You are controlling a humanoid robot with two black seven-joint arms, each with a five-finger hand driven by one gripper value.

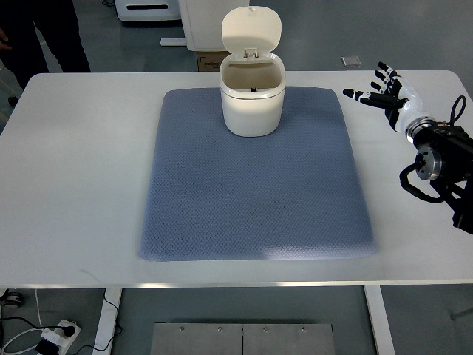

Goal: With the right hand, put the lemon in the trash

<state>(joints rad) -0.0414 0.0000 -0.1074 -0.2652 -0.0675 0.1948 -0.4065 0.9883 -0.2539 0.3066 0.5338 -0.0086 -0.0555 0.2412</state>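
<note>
Right robot hand [384, 90]: we see it empty, fingers spread, above the table [74, 185].
Trash bin [253, 92]: lid up, on the blue mat [255, 200].
Lemon: we cannot see it.

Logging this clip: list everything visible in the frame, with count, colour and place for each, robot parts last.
table: one, white, fills most of the view
mat: one, blue-grey, centred on the table
trash can: one, cream white, lid flipped up, at the far edge of the mat
lemon: none visible on the table or mat; the can's inside is too dark to tell
power strip: one, white, on the floor at lower left
metal plate: one, grey, on the floor under the table's near edge
person: one, dark clothing, standing at upper left beyond the table
right hand: one, black and white, fingers spread, empty, over the table's far right
left hand: not in view
</note>
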